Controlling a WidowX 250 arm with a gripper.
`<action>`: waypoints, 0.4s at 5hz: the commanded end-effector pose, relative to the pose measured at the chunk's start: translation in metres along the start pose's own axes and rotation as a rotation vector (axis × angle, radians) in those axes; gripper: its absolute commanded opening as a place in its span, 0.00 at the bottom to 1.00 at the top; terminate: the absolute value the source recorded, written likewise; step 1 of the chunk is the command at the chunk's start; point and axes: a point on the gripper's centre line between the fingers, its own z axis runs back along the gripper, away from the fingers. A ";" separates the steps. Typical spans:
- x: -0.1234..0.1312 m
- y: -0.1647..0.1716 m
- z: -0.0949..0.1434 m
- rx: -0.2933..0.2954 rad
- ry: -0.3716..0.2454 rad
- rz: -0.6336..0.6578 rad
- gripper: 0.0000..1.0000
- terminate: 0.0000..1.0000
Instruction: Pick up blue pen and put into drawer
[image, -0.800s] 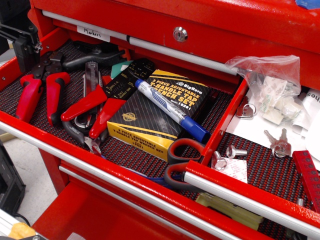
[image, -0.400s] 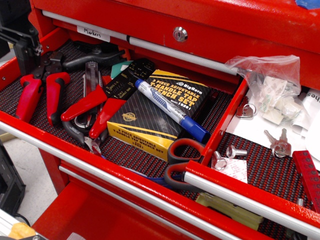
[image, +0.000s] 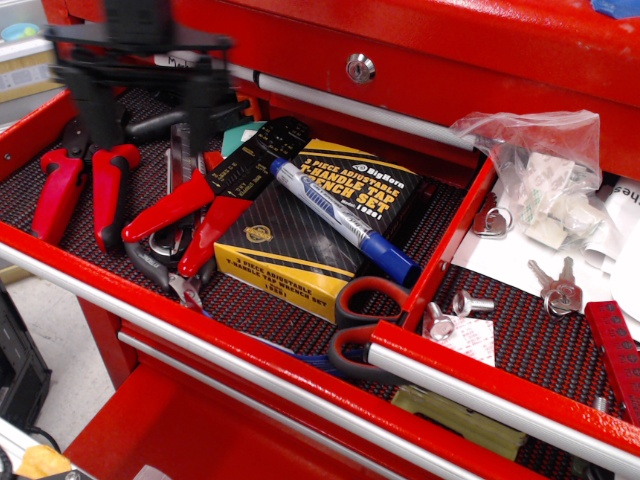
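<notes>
The blue pen (image: 345, 222) lies on top of the black-yellow box (image: 310, 235) in the left-hand drawer, among the red-handled pliers (image: 185, 215). Its long axis runs diagonally, from the far left end down to the blue cap at the near right, which points toward the divider wall. The gripper (image: 140, 95) hangs at the far left of the scene, blurred, over the pliers; its jaws stand apart with two dark fingers pointing down, and they hold nothing. So the pen lies to the right of the jaws and somewhat nearer. A grasp looks likely to call for the jaws to close across the barrel, square to that diagonal. The drawer (image: 500, 335) with the keys (image: 556, 285) and clear bag (image: 535, 150) sits just right of the pen's cap end.
</notes>
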 end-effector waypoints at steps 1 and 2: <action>-0.015 -0.082 0.015 -0.074 -0.144 0.393 1.00 0.00; -0.022 -0.111 0.006 -0.119 -0.173 0.383 1.00 0.00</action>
